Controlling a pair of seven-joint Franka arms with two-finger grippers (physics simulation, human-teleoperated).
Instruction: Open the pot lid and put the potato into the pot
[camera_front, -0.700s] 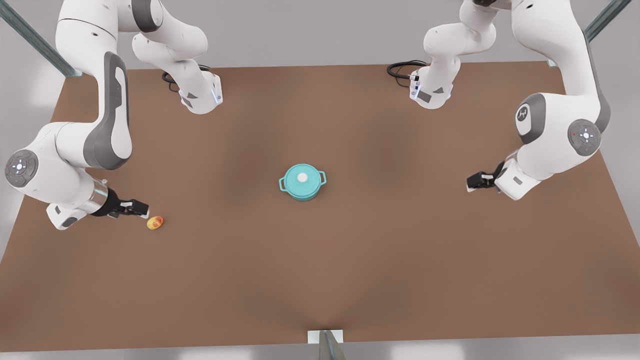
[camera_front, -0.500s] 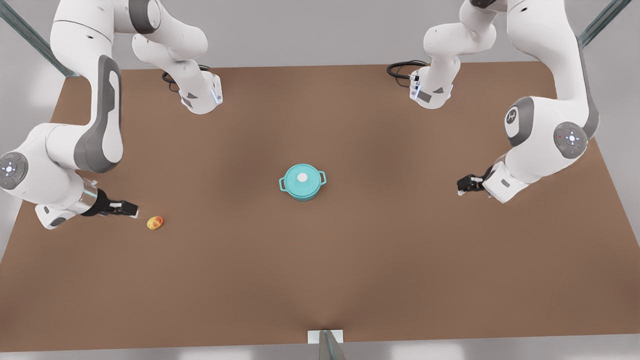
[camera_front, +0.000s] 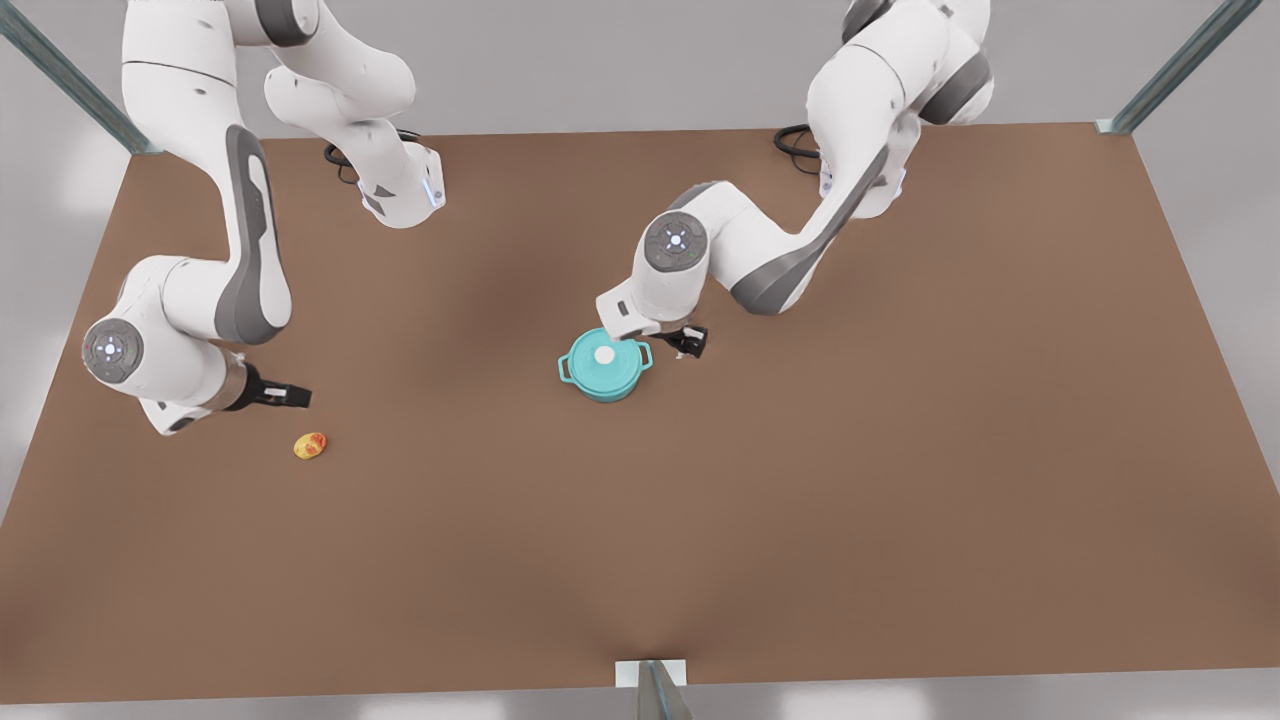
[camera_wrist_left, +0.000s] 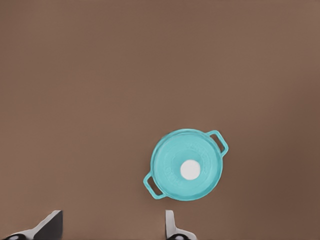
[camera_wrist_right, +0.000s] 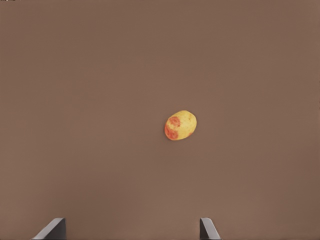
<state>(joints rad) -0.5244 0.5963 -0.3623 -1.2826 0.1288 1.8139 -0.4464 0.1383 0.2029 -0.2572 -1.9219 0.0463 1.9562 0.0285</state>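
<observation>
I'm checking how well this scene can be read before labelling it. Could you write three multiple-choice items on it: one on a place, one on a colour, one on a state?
1. Where is the potato in the front view?
A. inside the pot
B. on the table near the right gripper, at the front view's left
C. on the lid

2. What colour is the knob on the pot lid?
A. white
B. black
C. red

3. What state is the pot in?
A. open, lid beside it
B. tipped over
C. closed, lid on top

Answers:
1 B, the potato lies on bare table far from the pot.
2 A, the left wrist view shows a white knob at the centre of the teal disc.
3 C, the lid covers the pot, with the left gripper open beside it, holding nothing.
</observation>
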